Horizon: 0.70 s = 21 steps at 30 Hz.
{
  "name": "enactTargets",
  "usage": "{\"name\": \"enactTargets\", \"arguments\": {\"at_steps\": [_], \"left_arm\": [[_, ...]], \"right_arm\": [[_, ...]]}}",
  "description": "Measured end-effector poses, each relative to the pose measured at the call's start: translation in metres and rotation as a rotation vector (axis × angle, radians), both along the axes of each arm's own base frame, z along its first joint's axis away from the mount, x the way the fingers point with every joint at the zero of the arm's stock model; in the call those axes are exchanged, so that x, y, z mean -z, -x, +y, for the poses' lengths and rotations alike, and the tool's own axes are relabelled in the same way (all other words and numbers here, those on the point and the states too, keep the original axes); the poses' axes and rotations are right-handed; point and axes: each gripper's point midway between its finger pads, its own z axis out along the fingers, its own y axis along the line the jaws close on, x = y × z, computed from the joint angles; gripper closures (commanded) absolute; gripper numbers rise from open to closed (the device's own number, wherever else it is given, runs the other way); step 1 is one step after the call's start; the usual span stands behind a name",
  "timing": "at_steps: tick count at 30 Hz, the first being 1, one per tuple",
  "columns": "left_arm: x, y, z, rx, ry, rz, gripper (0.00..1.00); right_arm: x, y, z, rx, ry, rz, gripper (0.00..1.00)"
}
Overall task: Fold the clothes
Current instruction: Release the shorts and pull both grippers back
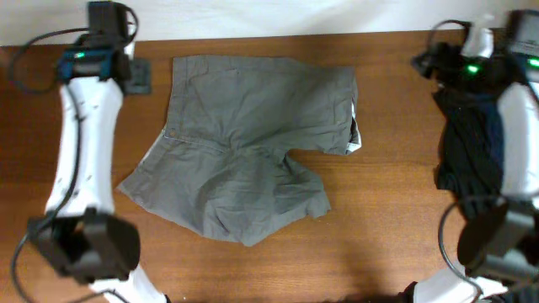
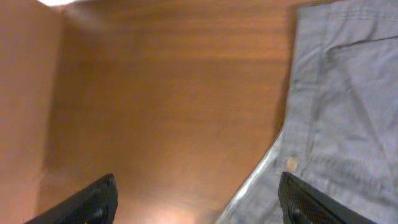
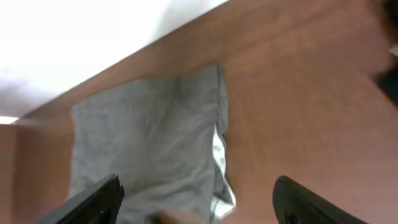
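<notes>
The grey-olive shorts (image 1: 253, 139) lie spread and wrinkled in the middle of the wooden table, one leg angled toward the front. A pale lining shows at their right edge (image 1: 354, 135). In the left wrist view the shorts (image 2: 348, 106) fill the right side, with a small button at their edge. My left gripper (image 2: 198, 190) is open and empty above bare table just left of that edge. In the right wrist view the shorts (image 3: 149, 137) lie ahead, lining at their near corner. My right gripper (image 3: 196, 190) is open and empty above that corner.
A heap of navy and black garments (image 1: 467, 143) lies at the right of the table, partly under my right arm (image 1: 514, 126). My left arm (image 1: 84, 143) stretches along the left side. The table's far edge (image 1: 278, 35) meets a white wall.
</notes>
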Motion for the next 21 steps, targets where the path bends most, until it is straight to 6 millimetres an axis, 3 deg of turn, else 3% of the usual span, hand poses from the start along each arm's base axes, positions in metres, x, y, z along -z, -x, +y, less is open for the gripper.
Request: {"name": "enactTargets", "arguments": {"at_steps": [4, 9, 13, 17, 20, 21], "left_arm": [[-0.053, 0.048, 0.009, -0.043, 0.018, -0.061, 0.17], [-0.124, 0.117, 0.001, -0.03, 0.068, -0.202, 0.17], [-0.159, 0.173, -0.01, -0.004, 0.094, -0.283, 0.17], [-0.162, 0.218, -0.022, -0.003, 0.16, -0.277, 0.16], [-0.152, 0.23, -0.031, 0.002, 0.219, -0.236, 0.16], [-0.149, 0.23, -0.032, 0.001, 0.227, -0.229, 0.16]], "right_arm": [[-0.034, 0.038, 0.009, -0.034, 0.008, -0.017, 0.19], [-0.069, 0.084, 0.028, -0.084, 0.038, -0.045, 0.19], [-0.087, 0.121, 0.042, -0.097, 0.047, -0.041, 0.19], [-0.092, 0.164, 0.055, -0.097, 0.049, 0.02, 0.19], [-0.092, 0.19, 0.067, -0.113, 0.083, 0.066, 0.19], [-0.09, 0.19, 0.071, -0.13, 0.091, 0.066, 0.23]]}}
